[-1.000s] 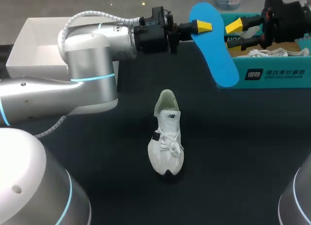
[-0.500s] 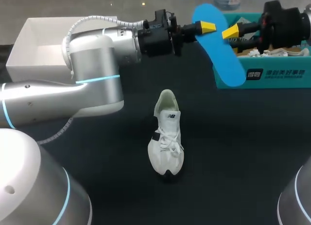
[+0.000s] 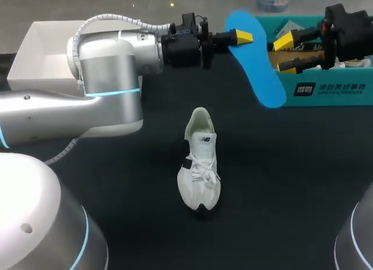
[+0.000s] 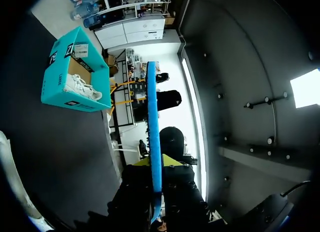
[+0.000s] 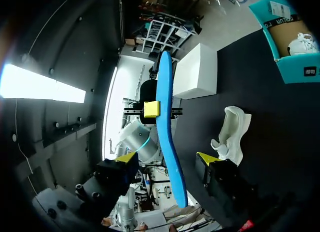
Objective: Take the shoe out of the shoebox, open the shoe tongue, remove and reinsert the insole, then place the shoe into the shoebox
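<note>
A dark table (image 3: 291, 182) is carrying everything. My silver left arm (image 3: 111, 54) is stretching across its far side from the left, passing in front of an open white cardboard box (image 3: 41, 54) that is sitting at the far left corner. An open teal cardboard shoebox (image 3: 326, 89) is standing at the far right, and another white shoe (image 4: 82, 86) is lying inside it. My black right arm (image 3: 349, 34) is coming in over that shoebox.

A white lace-up sneaker (image 3: 199, 165) is standing upright on its sole in the middle of the table, well apart from both boxes, toe toward the near edge and heel opening toward the far side.

A flat blue foam insole (image 3: 259, 66) is hanging in the air above the table, slanting down toward the shoebox's front wall. The left gripper (image 3: 240, 37) is clenching it near its upper end. The right gripper (image 3: 282, 54) is released, its yellow-tipped fingers standing on either side of the insole without touching it.
</note>
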Robot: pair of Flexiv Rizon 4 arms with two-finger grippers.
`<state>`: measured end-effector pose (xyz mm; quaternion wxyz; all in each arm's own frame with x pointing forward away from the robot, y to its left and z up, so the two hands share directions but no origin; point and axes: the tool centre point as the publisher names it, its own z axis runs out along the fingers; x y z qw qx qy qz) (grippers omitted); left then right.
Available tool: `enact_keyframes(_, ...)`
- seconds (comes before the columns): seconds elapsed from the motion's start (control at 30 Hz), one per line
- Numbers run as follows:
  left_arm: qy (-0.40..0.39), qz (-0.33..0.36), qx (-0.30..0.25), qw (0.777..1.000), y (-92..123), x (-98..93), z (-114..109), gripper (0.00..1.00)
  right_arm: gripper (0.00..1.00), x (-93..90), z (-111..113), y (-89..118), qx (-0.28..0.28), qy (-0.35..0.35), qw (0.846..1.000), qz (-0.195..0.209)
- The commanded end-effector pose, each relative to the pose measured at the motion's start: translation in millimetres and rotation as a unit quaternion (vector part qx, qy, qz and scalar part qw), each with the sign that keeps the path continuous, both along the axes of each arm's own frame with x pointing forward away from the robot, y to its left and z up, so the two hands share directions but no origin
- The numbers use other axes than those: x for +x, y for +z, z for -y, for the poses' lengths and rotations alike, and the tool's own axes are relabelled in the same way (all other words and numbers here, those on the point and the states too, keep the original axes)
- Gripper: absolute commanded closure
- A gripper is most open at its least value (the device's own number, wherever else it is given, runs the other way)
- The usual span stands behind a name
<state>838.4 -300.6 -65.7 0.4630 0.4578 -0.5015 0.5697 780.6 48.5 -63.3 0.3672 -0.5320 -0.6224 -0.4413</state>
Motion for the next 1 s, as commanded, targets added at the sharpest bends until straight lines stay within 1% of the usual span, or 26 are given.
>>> enact_keyframes(0.03, -0.013, -0.013, 0.007, 1.000, -5.9, 2.0, -9.1, 1.00, 0.00, -12.5, 18.3, 27.2, -0.095, -0.022, 0.995, -0.008)
enact_keyframes(0.1, -0.018, -0.015, 0.010, 1.000, -8.7, 1.3, -8.2, 1.00, 0.00, -13.4, 20.0, 34.1, -0.117, -0.023, 0.993, -0.009)
enact_keyframes(0.2, -0.028, -0.019, 0.016, 0.999, -12.9, 0.9, -5.8, 1.00, 0.00, -13.6, 19.3, 42.4, -0.171, -0.016, 0.985, -0.016)
enact_keyframes(0.3, -0.042, -0.025, 0.016, 0.999, -14.5, 0.0, -3.5, 1.00, 0.00, -12.3, 15.5, 49.1, -0.227, -0.002, 0.974, -0.024)
enact_keyframes(0.43, -0.054, -0.024, 0.017, 0.998, -13.3, -1.4, -0.4, 1.00, 0.00, -10.6, 12.8, 54.3, -0.300, 0.009, 0.953, -0.033)
enact_keyframes(0.5, -0.059, -0.022, 0.020, 0.998, -12.4, -2.1, 0.6, 1.00, 0.00, -11.4, 12.9, 59.5, -0.315, 0.004, 0.949, -0.025)
enact_keyframes(0.67, -0.071, -0.024, 0.026, 0.997, -11.4, -2.5, 1.7, 1.00, 0.00, -11.4, 12.9, 59.5, -0.315, 0.004, 0.949, -0.025)
enact_keyframes(0.73, -0.075, -0.037, 0.030, 0.996, -11.5, -3.4, 1.7, 1.00, 0.00, -11.4, 12.9, 59.5, -0.315, 0.004, 0.949, -0.025)
enact_keyframes(0.83, -0.073, -0.075, 0.027, 0.994, -14.2, -1.9, 0.4, 1.00, 0.00, -11.4, 12.9, 59.5, -0.315, 0.004, 0.949, -0.025)
enact_keyframes(0.93, -0.071, -0.079, 0.027, 0.994, -17.7, -1.0, 0.5, 1.00, 0.00, -11.4, 12.9, 59.5, -0.315, 0.004, 0.949, -0.025)
enact_keyframes(1.0, -0.070, -0.084, 0.028, 0.994, -19.6, -1.1, 1.5, 1.00, 0.00, 0.0, 7.0, 64.0, -0.357, -0.008, 0.934, -0.013)
